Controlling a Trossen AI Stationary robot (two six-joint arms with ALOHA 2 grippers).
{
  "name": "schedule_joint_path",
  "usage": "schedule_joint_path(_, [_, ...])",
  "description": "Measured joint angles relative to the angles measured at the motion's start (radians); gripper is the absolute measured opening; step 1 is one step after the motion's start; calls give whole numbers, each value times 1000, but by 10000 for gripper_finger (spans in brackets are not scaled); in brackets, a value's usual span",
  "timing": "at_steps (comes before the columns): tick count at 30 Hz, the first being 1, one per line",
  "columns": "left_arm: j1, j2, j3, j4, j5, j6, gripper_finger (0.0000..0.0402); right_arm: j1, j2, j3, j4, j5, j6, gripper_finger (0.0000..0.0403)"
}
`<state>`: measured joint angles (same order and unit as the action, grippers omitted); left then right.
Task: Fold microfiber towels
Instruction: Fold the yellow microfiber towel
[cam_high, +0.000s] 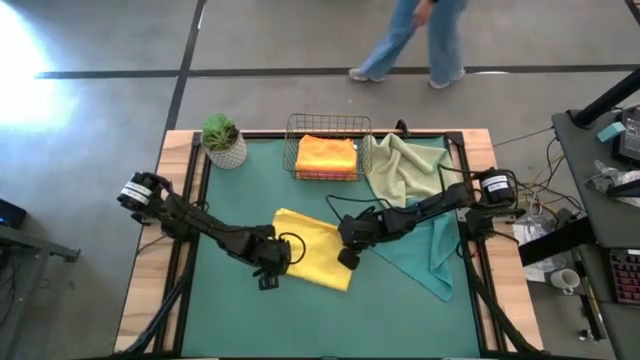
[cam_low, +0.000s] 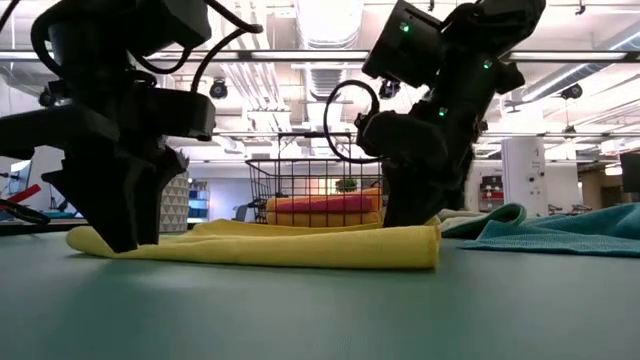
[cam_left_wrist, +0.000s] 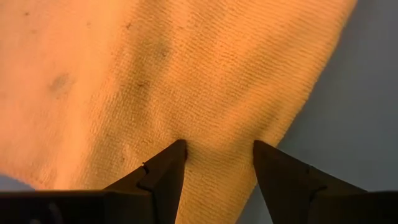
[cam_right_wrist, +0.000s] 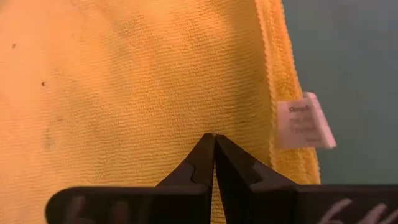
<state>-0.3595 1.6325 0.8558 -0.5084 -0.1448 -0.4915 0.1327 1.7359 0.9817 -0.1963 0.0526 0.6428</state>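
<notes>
My left gripper (cam_high: 268, 262) is down on the soft yellow square towel (cam_high: 315, 250), at the towel's edge on my left side. Its two dark fingers (cam_left_wrist: 163, 177) are apart, and they press down on the yellow cloth, with a bit of cloth showing in the gap between them. Past the cloth's edge by this gripper I see the flat green table mat (cam_high: 300, 315).

My right gripper (cam_high: 350, 247) is down on the same yellow towel, near its other edge, on my right side. Its two fingers (cam_right_wrist: 202, 163) are pressed tight together, with no gap at all. I cannot tell if any cloth is pinched between them. Just beside this gripper, a small white tag (cam_right_wrist: 305, 122) sticks out from the towel's folded edge.

The yellow towel lies flat on the mat between my two grippers. It looks folded over, with a thick double edge (cam_low: 420, 247) on the right gripper's side.

Past my right gripper, a soft teal towel (cam_high: 425, 255) lies spread out on the mat, close to the yellow one. Farther off, behind my right arm, a pale sage green towel (cam_high: 400, 168) sits in a rumpled heap. Next to that heap stands a wire basket (cam_high: 327, 124) with a folded orange towel (cam_high: 326, 154) inside it. Beyond my left gripper, at the far corner of the table, there is a small green plant in a white pot (cam_high: 222, 140).
</notes>
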Motion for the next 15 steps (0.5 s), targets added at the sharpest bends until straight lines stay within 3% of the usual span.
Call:
schedule_joint_path(10, [109, 1, -2, -6, -100, 141, 176, 100, 41, 59, -3, -28, 195, 8])
schedule_joint_path(15, [175, 1, 5, -15, -99, 224, 176, 126, 104, 153, -4, -66, 183, 8])
